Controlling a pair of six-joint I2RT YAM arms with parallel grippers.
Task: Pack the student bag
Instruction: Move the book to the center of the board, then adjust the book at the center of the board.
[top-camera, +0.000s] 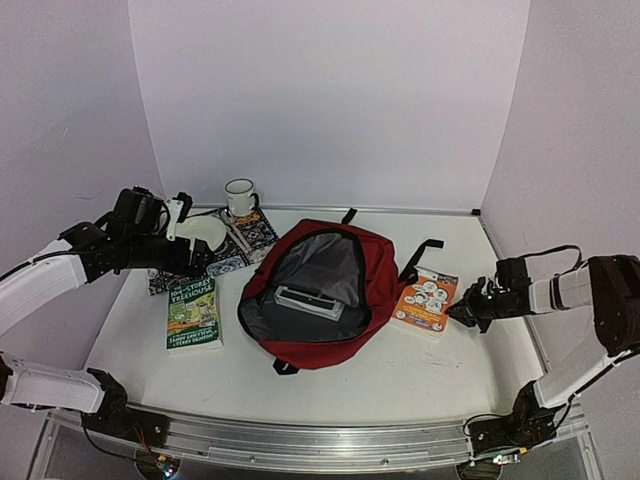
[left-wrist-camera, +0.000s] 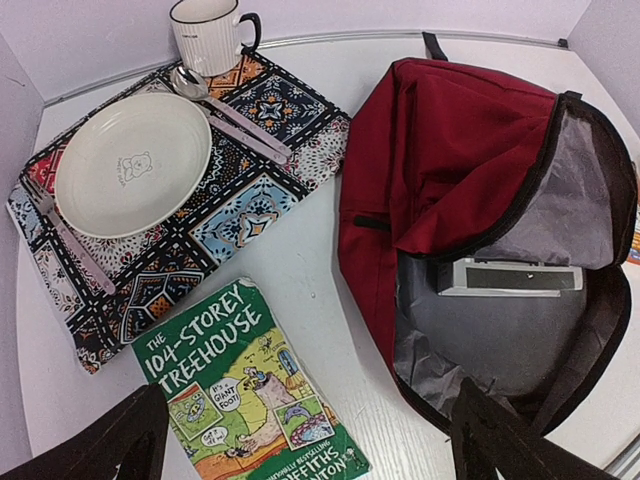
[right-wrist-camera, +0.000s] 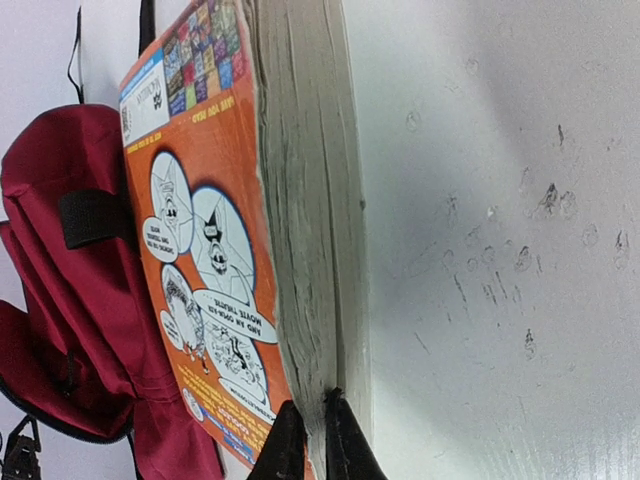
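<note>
Orange book (right-wrist-camera: 200, 250), green book (top-camera: 193, 312) (two), one bag (top-camera: 383, 272)

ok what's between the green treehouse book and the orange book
The open student bag lies between the green book and the orange book, with a pale flat box inside it. The top view shows all three.

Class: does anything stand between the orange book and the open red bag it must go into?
Nothing visible blocks it. The orange book lies right beside the student bag, on its right side, and the right gripper pinches the book's edge. The bag's mouth gapes open; a grey box already lies inside.
</note>
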